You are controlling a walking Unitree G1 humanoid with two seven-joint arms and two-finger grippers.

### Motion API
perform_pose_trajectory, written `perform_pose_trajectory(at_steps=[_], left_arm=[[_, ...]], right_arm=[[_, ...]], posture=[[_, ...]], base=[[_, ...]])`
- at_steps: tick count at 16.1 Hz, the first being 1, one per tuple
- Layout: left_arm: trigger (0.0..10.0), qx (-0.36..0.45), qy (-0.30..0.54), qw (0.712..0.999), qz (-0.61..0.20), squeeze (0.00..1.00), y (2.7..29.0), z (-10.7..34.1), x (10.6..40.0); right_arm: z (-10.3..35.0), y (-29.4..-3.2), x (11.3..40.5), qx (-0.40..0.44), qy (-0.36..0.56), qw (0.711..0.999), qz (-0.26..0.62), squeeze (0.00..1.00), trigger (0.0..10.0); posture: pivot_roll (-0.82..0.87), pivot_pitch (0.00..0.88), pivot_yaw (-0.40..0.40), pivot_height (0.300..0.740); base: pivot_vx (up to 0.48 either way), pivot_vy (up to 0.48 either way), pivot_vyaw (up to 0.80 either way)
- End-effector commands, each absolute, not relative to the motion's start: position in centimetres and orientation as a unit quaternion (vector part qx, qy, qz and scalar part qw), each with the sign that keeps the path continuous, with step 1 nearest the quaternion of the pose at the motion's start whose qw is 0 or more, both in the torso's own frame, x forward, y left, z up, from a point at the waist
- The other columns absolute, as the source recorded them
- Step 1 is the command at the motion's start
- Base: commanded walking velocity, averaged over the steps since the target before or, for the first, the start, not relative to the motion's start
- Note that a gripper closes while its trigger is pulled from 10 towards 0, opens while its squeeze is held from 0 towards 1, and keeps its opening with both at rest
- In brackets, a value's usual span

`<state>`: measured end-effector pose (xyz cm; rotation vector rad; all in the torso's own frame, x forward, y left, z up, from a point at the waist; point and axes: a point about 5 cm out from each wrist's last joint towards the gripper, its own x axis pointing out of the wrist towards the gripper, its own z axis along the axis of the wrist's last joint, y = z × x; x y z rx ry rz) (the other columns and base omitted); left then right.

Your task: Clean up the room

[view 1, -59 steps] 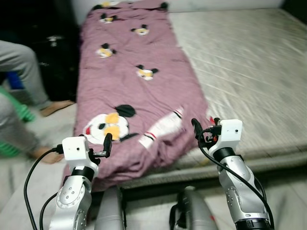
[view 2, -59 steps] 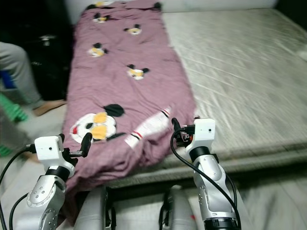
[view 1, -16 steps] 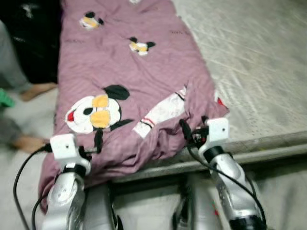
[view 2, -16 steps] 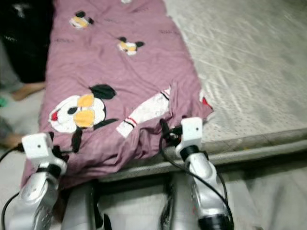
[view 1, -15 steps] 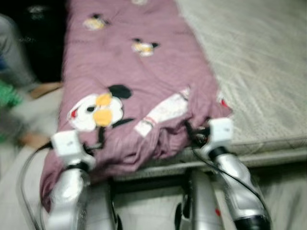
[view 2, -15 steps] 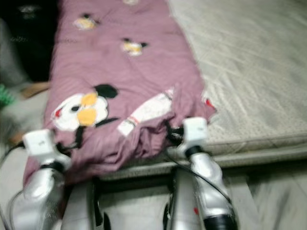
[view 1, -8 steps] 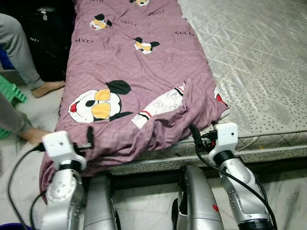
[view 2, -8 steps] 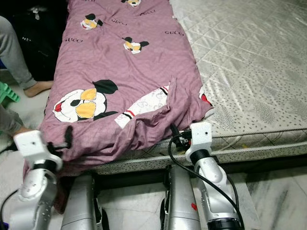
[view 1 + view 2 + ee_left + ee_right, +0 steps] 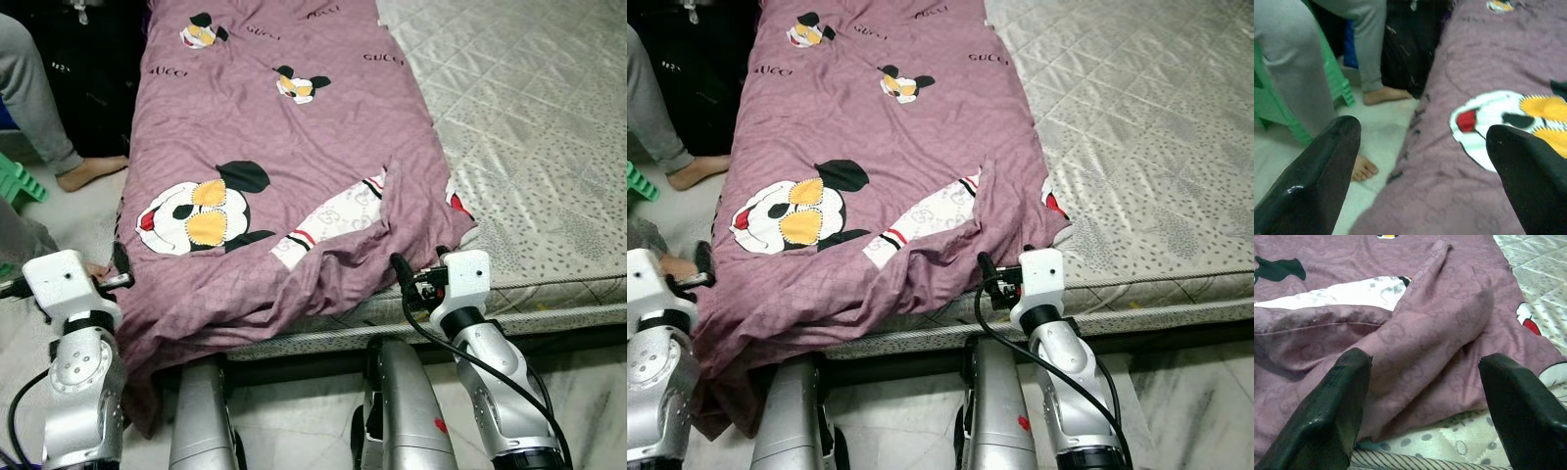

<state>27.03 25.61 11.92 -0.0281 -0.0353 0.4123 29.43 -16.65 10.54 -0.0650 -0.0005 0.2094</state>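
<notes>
A purple blanket [image 9: 284, 147] printed with cartoon mouse heads and the repeated word "GUCCI" lies along the left side of the bed [image 9: 549, 147], its near end rumpled and hanging over the foot edge and the left edge. The left gripper [image 9: 1425, 161] hovers at the blanket's left edge, fingers apart. The right gripper [image 9: 1420, 396] sits at the foot edge beside the rumpled fold, fingers apart. A person's bare foot [image 9: 88, 173] rests on the floor beyond the bed's left edge.
</notes>
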Motion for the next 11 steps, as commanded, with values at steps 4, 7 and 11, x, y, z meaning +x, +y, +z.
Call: perform_pose_trajectory(at_steps=[4,7,11], left_arm=[[10.0,-0.023,-0.004,0.995,0.098,0.0,22.4,11.4,27.8],[10.0,-0.027,-0.004,0.997,0.067,0.0,20.1,11.0,26.5],[10.0,-0.006,0.095,0.994,-0.05,0.0,16.2,7.6,23.5]], right_arm=[[11.2,-17.8,30.4,-0.032,-0.007,0.996,0.079,0.0,10.0],[12.7,-17.2,32.2,-0.029,-0.03,0.996,0.081,0.0,10.0],[14.4,-14.9,35.3,-0.011,-0.032,0.993,0.117,0.0,10.0]], posture=[[0.05,0.229,0.001,0.528],[0.05,0.237,0.002,0.528],[0.1,0.235,-0.022,0.528]], base=[[0.0,0.0,0.0],[0.0,0.0,0.0],[0.0,0.0,0.0]])
